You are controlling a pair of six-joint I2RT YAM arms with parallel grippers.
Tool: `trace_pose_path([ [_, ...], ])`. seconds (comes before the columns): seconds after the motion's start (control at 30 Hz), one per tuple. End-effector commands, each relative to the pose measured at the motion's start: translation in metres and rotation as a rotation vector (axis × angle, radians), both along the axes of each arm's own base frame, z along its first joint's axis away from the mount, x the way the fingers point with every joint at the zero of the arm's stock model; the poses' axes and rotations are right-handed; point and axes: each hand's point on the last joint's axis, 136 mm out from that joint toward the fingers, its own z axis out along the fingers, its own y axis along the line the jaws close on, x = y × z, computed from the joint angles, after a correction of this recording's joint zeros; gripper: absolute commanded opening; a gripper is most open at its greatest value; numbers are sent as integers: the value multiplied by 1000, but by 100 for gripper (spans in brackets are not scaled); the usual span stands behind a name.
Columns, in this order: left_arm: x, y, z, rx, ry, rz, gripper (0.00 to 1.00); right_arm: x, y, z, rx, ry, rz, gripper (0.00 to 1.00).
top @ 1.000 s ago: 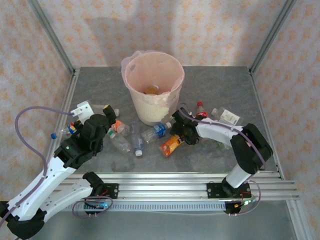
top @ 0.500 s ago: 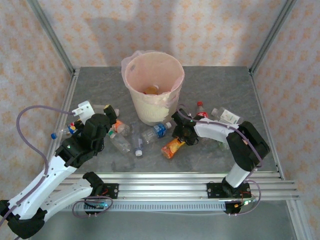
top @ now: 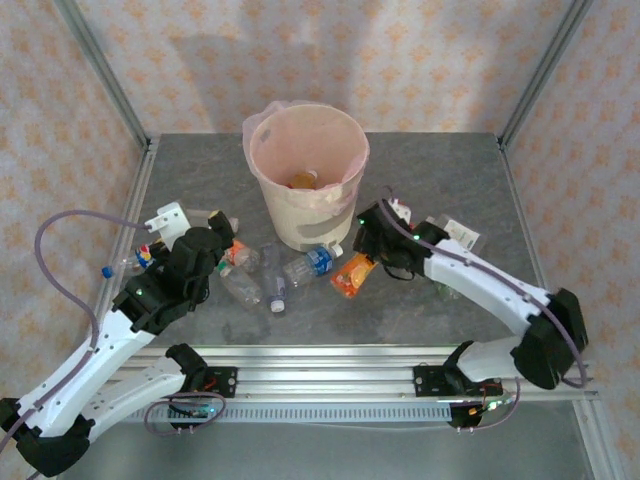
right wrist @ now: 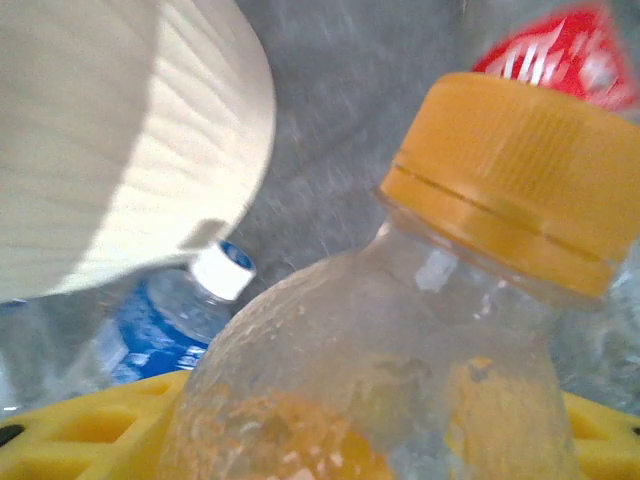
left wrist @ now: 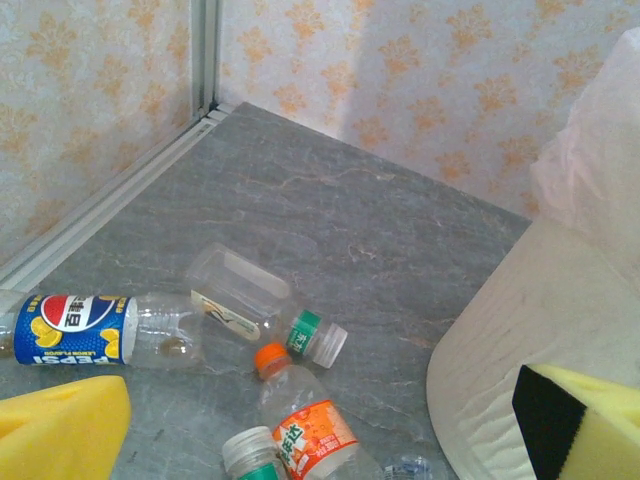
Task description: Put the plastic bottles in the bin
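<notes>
The bin (top: pixel 305 215), a cream bucket with a pinkish liner, stands at the back middle of the table, and its wall (left wrist: pixel 520 330) shows in the left wrist view. My right gripper (top: pixel 363 260) is shut on an orange-capped bottle (top: pixel 352 276) (right wrist: pixel 400 340) just right of the bin's foot, the bottle tilted between the yellow pads (right wrist: pixel 90 435). Over the left cluster my left gripper (top: pixel 214 250) (left wrist: pixel 320 435) hangs open. Below it lie an orange-label bottle (left wrist: pixel 305 425), a green-label bottle (left wrist: pixel 255 305) and a Pepsi bottle (left wrist: pixel 85 328). A blue-label bottle (top: pixel 310 264) (right wrist: pixel 160 325) lies in front of the bin.
One bottle (top: pixel 303 180) lies inside the bin. A white-labelled bottle (top: pixel 455 233) rests at the right, and a red label (right wrist: pixel 560 50) shows behind the held bottle. Aluminium rails (top: pixel 330 355) run along the front edge; patterned walls and frame posts close the sides.
My right gripper has shut on the orange-capped bottle and lifted it nearly straight up, the arm stretching out. The left arm has barely moved.
</notes>
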Motion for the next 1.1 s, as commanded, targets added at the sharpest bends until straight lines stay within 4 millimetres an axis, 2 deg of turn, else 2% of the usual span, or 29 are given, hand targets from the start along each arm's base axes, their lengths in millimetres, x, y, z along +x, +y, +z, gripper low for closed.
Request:
trace_pose_path([
  [0.0, -3, 8, 7, -1, -19, 52, 100, -4, -40, 45, -174, -97, -18, 47],
  [0.17, -2, 6, 4, -21, -13, 54, 100, 2, -56, 118, -261, -236, 8, 45],
  [0.3, -1, 5, 4, -39, -16, 55, 100, 7, -62, 167, -283, -341, 17, 44],
  [0.47, 0, 6, 4, -41, -31, 67, 100, 24, -51, 227, -300, -457, 57, 44],
  [0.67, 5, 2, 10, -5, -16, 51, 100, 56, -31, 284, -335, -607, 65, 44],
  [0.77, 7, 1, 8, 2, -1, 54, 100, 74, -14, 307, -333, -686, 83, 44],
  [0.9, 7, 2, 8, -4, -6, 58, 100, 103, 15, 327, -356, -761, 128, 45],
  [1.07, 8, -1, 7, -21, -18, 47, 100, 143, 51, 333, -414, -807, 165, 45],
])
